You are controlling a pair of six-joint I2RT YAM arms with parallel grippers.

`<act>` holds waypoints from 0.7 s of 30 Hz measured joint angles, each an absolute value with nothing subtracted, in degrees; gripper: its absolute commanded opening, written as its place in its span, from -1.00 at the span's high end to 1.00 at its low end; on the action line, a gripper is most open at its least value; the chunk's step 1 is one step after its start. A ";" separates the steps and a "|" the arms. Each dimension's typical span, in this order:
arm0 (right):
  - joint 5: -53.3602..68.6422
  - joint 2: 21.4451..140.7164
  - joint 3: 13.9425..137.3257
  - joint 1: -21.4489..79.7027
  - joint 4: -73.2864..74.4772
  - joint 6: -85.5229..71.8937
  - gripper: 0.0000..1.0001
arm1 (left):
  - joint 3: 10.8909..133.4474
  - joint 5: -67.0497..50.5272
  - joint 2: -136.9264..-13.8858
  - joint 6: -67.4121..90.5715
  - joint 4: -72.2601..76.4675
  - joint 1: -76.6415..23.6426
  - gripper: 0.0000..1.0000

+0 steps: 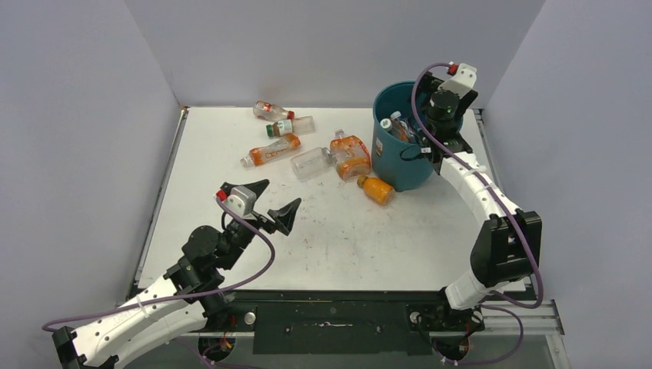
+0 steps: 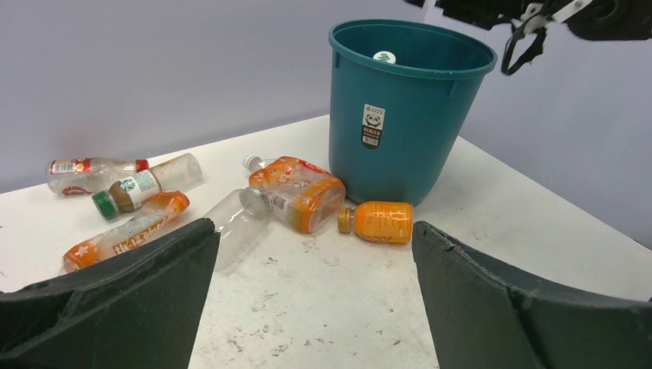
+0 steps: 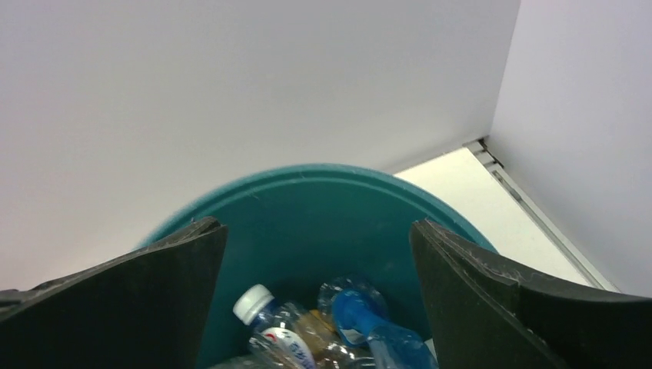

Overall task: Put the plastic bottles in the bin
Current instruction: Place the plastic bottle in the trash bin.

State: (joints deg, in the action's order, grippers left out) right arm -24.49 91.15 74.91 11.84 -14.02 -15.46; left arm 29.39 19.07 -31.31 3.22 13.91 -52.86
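I have the right gripper (image 3: 317, 224) spread empty above the bin (image 1: 400, 165) so drops land inside, and the left gripper (image 1: 283, 192) spread toward the plastic bottles (image 1: 352, 157) beside the bin.

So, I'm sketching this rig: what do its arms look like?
The left arm and right arm have white shells, black joints and a looping lilac cable each. The left pincer and right pincer have black wedge-shaped fingers ahead of red-tabbed white housings.

White table (image 1: 330, 246) — teal bin (image 1: 396, 157) upright, plastic bottles (image 1: 271, 152) scattered beside it.
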 measured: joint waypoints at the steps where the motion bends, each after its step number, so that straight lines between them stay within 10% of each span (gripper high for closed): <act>1: -24.18 90.35 75.64 12.16 -13.39 -15.88 -0.79 | 29.39 19.07 -31.38 3.22 13.91 -52.86 -0.92; 21: 2.68 62.04 72.66 37.63 3.25 -16.51 -0.79 | 29.41 25.87 -33.04 3.14 12.14 -53.98 -0.92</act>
